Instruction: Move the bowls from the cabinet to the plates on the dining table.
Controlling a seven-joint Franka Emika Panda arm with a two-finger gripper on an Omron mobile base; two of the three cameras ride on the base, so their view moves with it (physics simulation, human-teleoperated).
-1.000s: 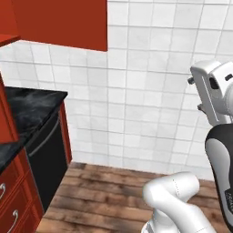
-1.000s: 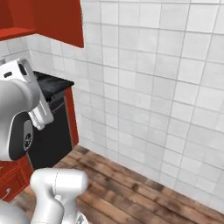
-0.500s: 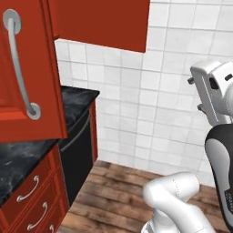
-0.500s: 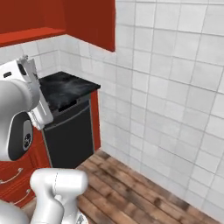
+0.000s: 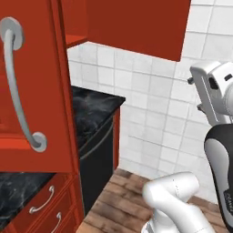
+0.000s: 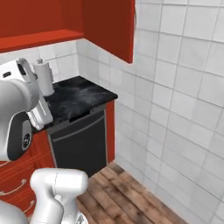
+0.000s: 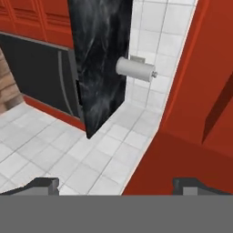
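Pincer (image 7: 116, 184) spread wide, empty, arm folded upright.

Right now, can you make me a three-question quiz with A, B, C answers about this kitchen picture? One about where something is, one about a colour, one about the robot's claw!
1. Where does the paper towel roll stand?
A. on the black counter
B. on the wooden floor
C. inside the dishwasher

2. What colour is the cabinet on the wall?
A. blue
B. red
C. green

3. How is the gripper right now?
A. shut on a bowl
B. open and holding nothing
C. shut on a handle

Answers: 1 A, the roll stands upright on the counter by the tiles. 2 B, its doors are plainly red. 3 B, the fingertips stand far apart with nothing between them.
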